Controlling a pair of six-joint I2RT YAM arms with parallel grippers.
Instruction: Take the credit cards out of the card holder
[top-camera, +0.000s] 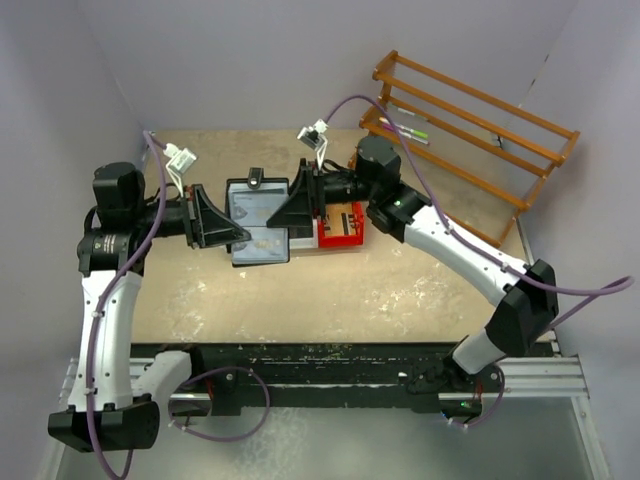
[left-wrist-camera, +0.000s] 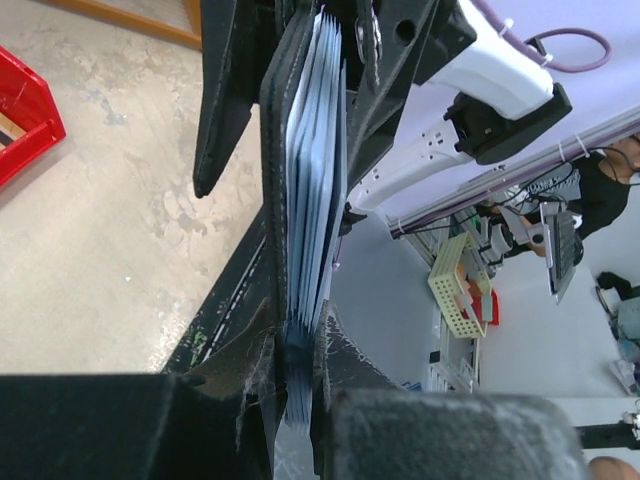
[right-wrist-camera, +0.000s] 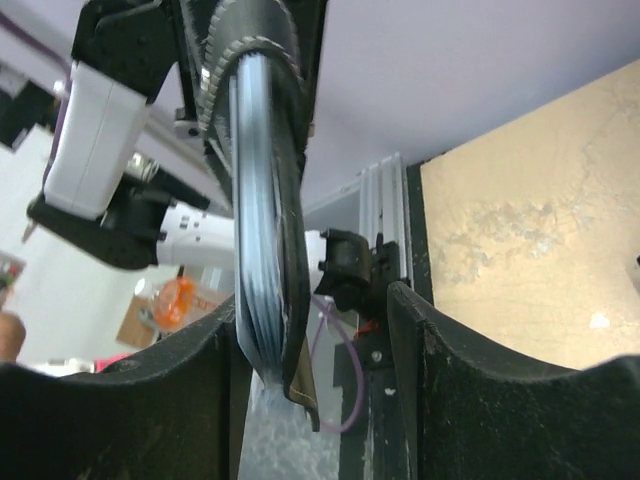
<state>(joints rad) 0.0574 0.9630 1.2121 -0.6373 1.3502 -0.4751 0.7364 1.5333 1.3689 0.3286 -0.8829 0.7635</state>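
The black card holder (top-camera: 258, 197) hangs in the air between my two grippers, with grey-blue credit cards (top-camera: 262, 247) in its clear sleeves. My left gripper (top-camera: 238, 235) is at their left edge. In the left wrist view it (left-wrist-camera: 295, 345) is shut on the stack of cards (left-wrist-camera: 312, 180), with the holder's black wall (left-wrist-camera: 275, 150) alongside. My right gripper (top-camera: 290, 212) is at the holder's right edge. In the right wrist view it (right-wrist-camera: 315, 320) stands open around the cards (right-wrist-camera: 255, 270) and the holder (right-wrist-camera: 292, 250). The cards lie against its left finger, with a gap to the right one.
A red tray (top-camera: 340, 225) joined to other trays sits on the tan table just behind my right gripper; it also shows in the left wrist view (left-wrist-camera: 25, 110). A wooden rack (top-camera: 470, 130) stands at the back right. Grey walls close in the left and back.
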